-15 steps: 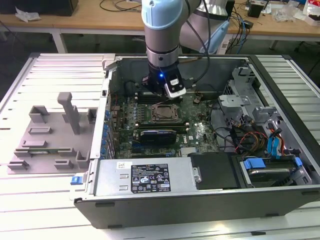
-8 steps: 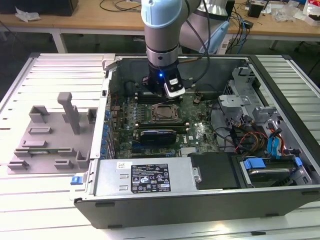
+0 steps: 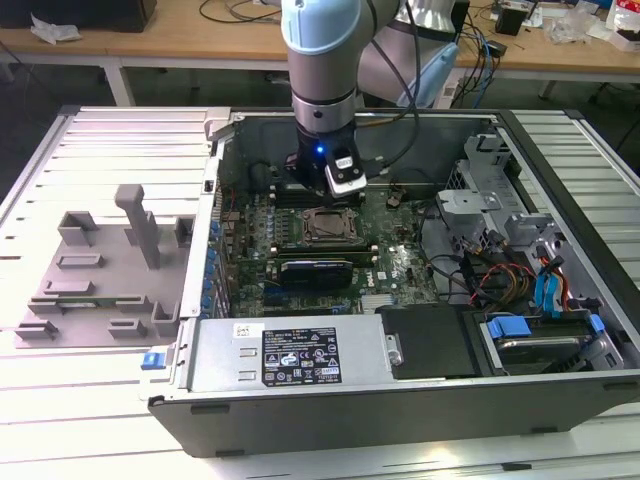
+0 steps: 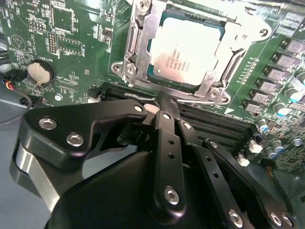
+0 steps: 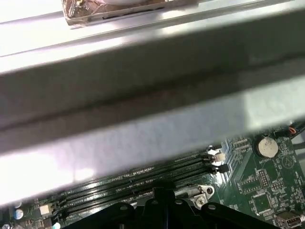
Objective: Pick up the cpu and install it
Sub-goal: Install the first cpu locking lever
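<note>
The open computer case (image 3: 420, 400) lies on its side on the slatted metal surface (image 3: 100, 400), and it holds nearly everything of interest. Inside it the green motherboard (image 3: 385, 265) fills the middle. A silver box with a label (image 3: 290, 352) sits along the case's near edge. Drive bays with blue tabs (image 3: 545, 335) and a tangle of cables sit toward the exterior view's right.

The cpu (image 4: 187, 51) sits in the socket, its shiny silver top facing up inside the metal frame (image 4: 135, 47). In the exterior view the same socket (image 3: 327, 226) is near the board's centre, just below the arm's wrist.

The pincer (image 4: 164, 102) hangs over the board beside the socket, above the black memory slots (image 4: 214, 121). In the second wrist view its black links meet at one narrow tip just short of the frame's edge, so the fingers look drawn together with nothing between them. That tip is apart from the cpu.

A round coin battery (image 4: 37, 72) lies on the board away from the socket; it shows again in the first wrist view (image 5: 267, 147).

Outside the case, toward the exterior view's left, a grey moulded holder (image 3: 110, 270) rests on the surface.

In the first wrist view a blurred grey bar (image 5: 152, 105) crosses the scene and hides most of the board. Whether the frame is latched down over the cpu cannot be made out.
</note>
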Action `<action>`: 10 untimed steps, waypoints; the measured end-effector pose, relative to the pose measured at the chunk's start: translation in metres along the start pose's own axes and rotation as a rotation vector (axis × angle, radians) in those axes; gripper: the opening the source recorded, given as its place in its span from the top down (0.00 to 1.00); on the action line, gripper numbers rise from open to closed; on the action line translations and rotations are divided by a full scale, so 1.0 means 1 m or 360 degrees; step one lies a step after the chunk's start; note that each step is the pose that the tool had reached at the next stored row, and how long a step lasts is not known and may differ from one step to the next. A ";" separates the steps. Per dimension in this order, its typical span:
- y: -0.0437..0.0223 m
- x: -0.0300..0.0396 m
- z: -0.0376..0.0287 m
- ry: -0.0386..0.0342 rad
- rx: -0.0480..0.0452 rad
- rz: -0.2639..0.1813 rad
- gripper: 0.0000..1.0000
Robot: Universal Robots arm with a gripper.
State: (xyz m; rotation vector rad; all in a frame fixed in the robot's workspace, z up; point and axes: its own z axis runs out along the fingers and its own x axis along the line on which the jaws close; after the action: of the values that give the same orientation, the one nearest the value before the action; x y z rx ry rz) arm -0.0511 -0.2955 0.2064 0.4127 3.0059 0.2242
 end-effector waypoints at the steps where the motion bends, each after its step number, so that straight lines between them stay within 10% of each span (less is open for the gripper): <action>1: 0.0023 0.0007 0.0004 -0.0002 0.0007 0.0000 0.89; 10: 0.0120 0.0038 0.0043 -0.0027 0.0099 -0.0006 0.89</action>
State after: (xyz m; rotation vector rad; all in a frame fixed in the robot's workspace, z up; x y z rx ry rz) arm -0.0511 -0.2825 0.2038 0.4127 3.0027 0.1265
